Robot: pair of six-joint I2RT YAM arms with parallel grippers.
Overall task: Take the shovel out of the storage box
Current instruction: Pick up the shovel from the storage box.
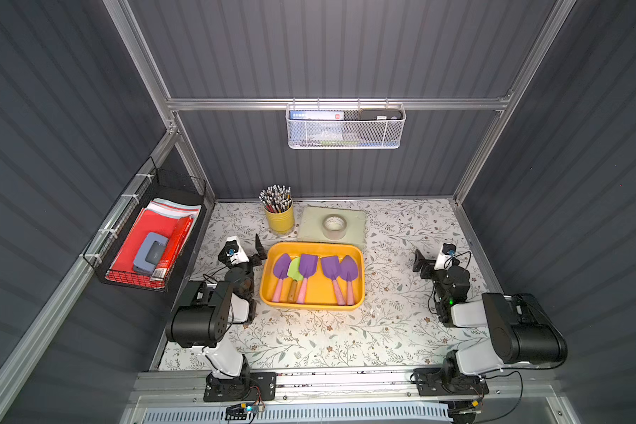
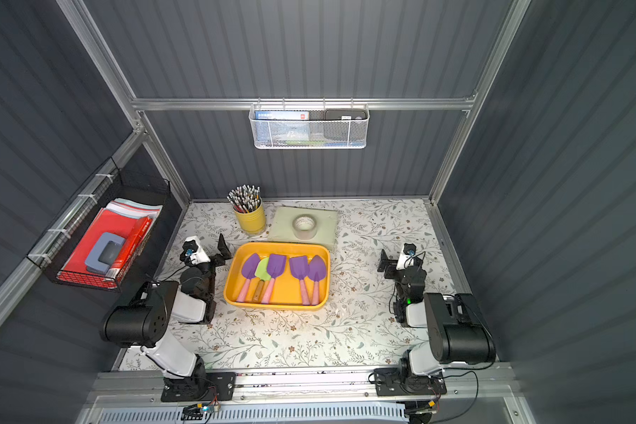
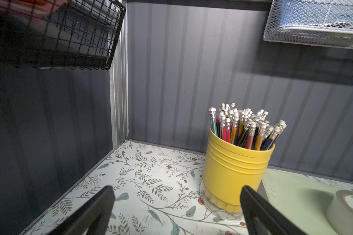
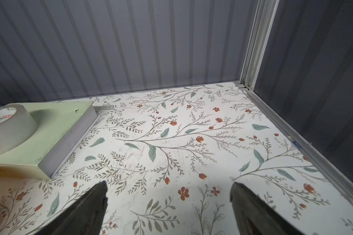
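Storage box (image 1: pixel 318 288) on the flowered worktop (image 1: pixel 309 337), as seen in both top views. Five shovels (image 1: pixel 330 268) lie inside the storage box, side by side, with blades toward its far rim and handles toward its near rim. Four have purple blades on pink handles. The green-bladed shovel (image 1: pixel 294 271), second from the box's left end, has a brown handle, and its blade appears to be tucked partly under the purple blades on either side. None of them is touched.

The left claw (image 3: pixel 176 193) stands just beside the box's far left corner. Its jaws are spread wide with nothing between them. The right claw (image 4: pixel 168 189) is well apart from the box's right wall, likewise spread and empty, and low over the bare worktop.

Beyond the box's far rim are a yellow pencil cup (image 1: pixel 280 219), off the left corner, and a pale green flat box (image 1: pixel 351 231) that carries a tape roll (image 1: pixel 333 224).
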